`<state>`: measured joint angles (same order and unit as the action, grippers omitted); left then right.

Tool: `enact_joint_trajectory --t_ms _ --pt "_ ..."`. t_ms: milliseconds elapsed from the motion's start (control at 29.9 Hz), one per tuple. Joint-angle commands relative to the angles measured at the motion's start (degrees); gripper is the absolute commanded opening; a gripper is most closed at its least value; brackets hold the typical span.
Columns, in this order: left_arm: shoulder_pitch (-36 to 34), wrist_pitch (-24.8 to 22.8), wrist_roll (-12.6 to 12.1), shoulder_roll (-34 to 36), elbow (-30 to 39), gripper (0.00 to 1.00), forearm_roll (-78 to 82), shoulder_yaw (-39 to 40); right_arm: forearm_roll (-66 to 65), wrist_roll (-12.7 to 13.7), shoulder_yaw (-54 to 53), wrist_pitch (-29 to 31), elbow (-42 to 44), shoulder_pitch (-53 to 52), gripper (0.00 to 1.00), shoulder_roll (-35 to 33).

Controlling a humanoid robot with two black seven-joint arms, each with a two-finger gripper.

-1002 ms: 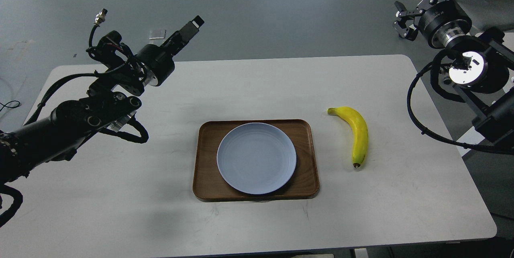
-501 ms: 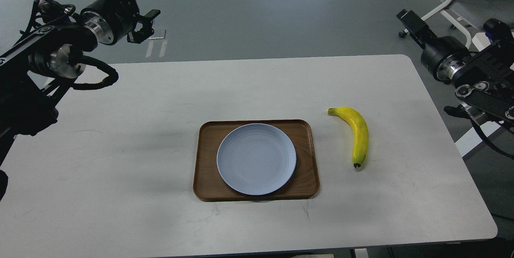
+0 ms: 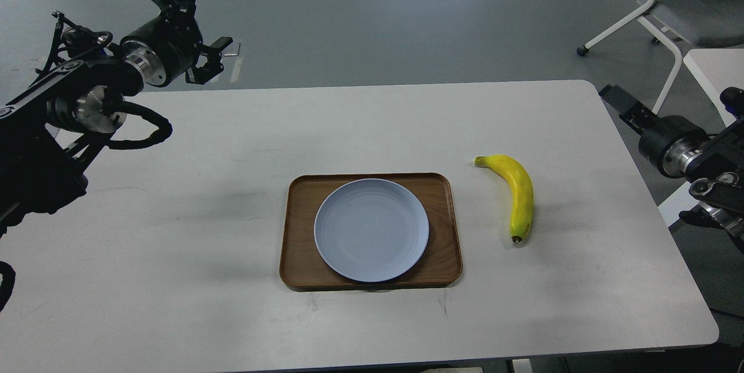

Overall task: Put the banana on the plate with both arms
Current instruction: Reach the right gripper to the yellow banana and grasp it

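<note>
The yellow banana (image 3: pixel 519 194) lies on the white table, right of the tray, stem end at the far side and dark tip toward me. The pale blue-grey plate (image 3: pixel 371 229) sits empty on the brown wooden tray (image 3: pixel 296 233) at the table's middle. My left gripper (image 3: pixel 199 17) hangs above the table's far left corner, far from both, its fingers spread and empty. My right gripper (image 3: pixel 617 101) is at the table's right edge, right of and beyond the banana. It shows as one dark block, so its fingers cannot be told apart.
The white table (image 3: pixel 174 280) has rounded corners. An office chair (image 3: pixel 668 7) stands on the grey floor at the back right. The corner of another white table (image 3: pixel 715 68) is behind my right arm.
My right arm has dropped lower and come in toward the table's right edge. My left arm swung up and back to the far left corner. The banana and plate have not moved.
</note>
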<state>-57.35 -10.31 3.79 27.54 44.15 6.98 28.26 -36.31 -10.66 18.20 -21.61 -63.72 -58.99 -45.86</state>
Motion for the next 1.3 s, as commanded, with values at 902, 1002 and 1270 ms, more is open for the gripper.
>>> enact_joint_trajectory --t_ms 902,1002,1270 --pt "3.1 0.0 0.3 1.8 0.7 0.98 0.8 -0.1 -13.8 4.9 11.8 -4.4 0.8 0.3 0.87 13.1" --pt "3.9 0.0 0.3 1.8 0.7 0.98 0.8 -0.1 -13.8 5.1 12.0 -4.4 0.8 0.3 0.84 13.8" --pt "4.2 0.0 1.0 1.9 0.7 0.98 0.8 -0.1 -12.6 8.9 13.2 -4.4 0.5 0.6 0.00 14.7"
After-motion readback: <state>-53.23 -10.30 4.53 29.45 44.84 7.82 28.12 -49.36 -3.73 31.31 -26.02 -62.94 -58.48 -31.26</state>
